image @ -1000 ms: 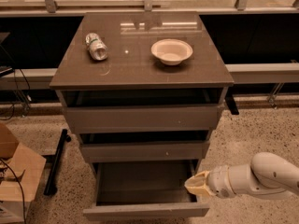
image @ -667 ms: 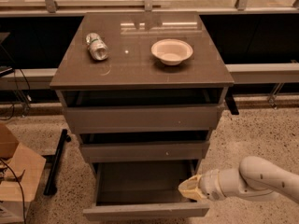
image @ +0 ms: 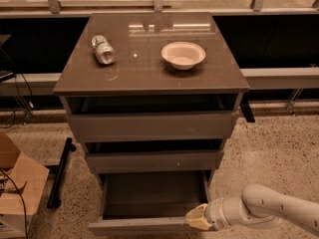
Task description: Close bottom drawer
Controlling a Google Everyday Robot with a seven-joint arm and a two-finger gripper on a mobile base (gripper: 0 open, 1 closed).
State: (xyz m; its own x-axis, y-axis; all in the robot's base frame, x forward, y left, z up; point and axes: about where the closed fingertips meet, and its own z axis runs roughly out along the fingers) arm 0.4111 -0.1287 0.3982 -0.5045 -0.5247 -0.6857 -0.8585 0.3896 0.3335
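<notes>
Delta vs 0.7 s ago: my gripper (image: 196,218) has dropped nearer and slightly left. It was over the right side of the tray. Now it sits at the near right corner of the bottom drawer (image: 139,226), level with the front panel's right end. From this angle I can't tell if it touches the panel. My arm (image: 271,209) has followed and comes in lower from the right edge, over the speckled floor (image: 269,158).

Fingers (image: 198,214): pale tips pressed together into one wedge with no gap showing, and nothing is held between them.

Bottom drawer: no change in extension. It's pulled well out toward the near side, with the dark tray exposed and the flat front panel at the bottom edge of the view. It's the lowest of three.

Middle drawer (image: 152,161) and top drawer (image: 149,127): same as before, each standing slightly out with a dark gap above its front.

Table (image: 144,78) top is unchanged. The can (image: 103,49) lies on its side at far left. The bowl (image: 183,55) stands upright right of centre, well apart from the can.

Box (image: 22,180) sits on the floor at left, partly cut off by the frame.

Writing: the can carries a label band, but its text is too small to read. I can't read anything else in view either.
</notes>
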